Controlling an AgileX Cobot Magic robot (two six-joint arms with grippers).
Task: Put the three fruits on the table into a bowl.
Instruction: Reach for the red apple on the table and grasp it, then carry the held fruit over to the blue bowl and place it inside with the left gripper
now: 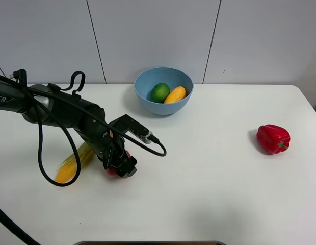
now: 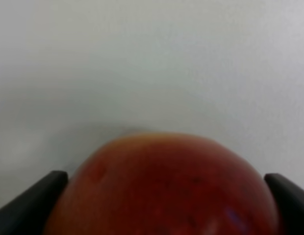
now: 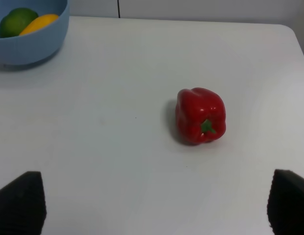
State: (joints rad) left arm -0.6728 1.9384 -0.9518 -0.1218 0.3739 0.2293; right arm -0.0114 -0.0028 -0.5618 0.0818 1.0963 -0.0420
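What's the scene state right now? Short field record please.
in bowl: round green lime and oblong yellow-orange mango in the light-blue glossy bowl
left pincer: shut on the round red apple, low at the white table
right pincer: open, holding nothing
other items: glossy red bell pepper; green-husked yellow corn cob beside left arm
fruits left: one

I see the bowl (image 1: 163,91) at the table's (image 1: 209,194) back middle with the lime (image 1: 160,92) left of the mango (image 1: 175,94) inside, the pepper (image 1: 273,138) far right, and the corn (image 1: 75,162) front left, seemingly just beside the apple (image 2: 162,188).
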